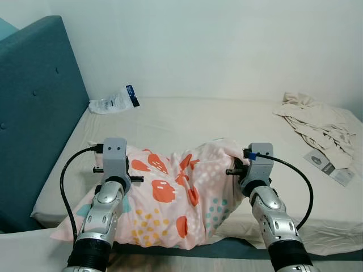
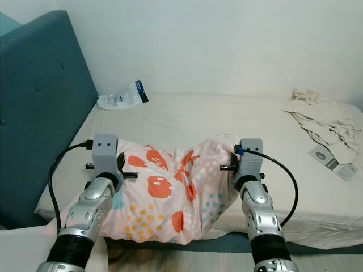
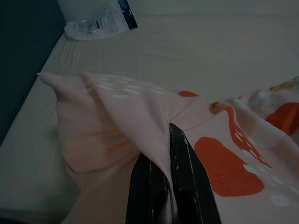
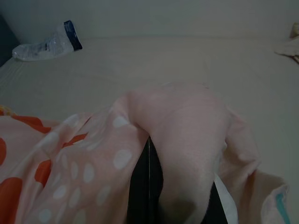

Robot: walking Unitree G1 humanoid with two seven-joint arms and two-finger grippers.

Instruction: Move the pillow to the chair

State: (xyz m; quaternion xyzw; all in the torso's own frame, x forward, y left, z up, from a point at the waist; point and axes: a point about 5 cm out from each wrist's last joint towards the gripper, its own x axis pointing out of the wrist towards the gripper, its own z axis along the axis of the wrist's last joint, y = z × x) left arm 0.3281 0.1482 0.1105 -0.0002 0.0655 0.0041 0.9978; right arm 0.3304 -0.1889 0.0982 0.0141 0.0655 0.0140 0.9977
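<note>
The pillow (image 1: pixel 170 198) sits at the near edge of the bed (image 1: pixel 210 122), pink with orange blobs and little yellow and teal dots, bunched up between the robot's two arms and hanging a little over the mattress edge. The left claw (image 3: pixel 163 186) has hold of the pillow's left end: its black fingers (image 3: pixel 184 172) are pressed together with a fold of the pink cover pinched between them, and the fabric rises into a peak just past the tips. The right claw (image 4: pixel 149 186) is at the pillow's right end, its fingers closed on a rounded lump of the cover that bulges over and around them.

Beyond the pillow, toward the wall, a crumpled clear plastic package (image 1: pixel 114 101) with a dark blue end lies in the bed's far corner, next to the teal headboard (image 1: pixel 34 113) that runs along the pillow's left. Well off to the pillow's right, a heap of cream cloth (image 1: pixel 315 124) is spread on the sheet, and a flat paper card (image 1: pixel 333 167) lies just on the near side of that heap.
</note>
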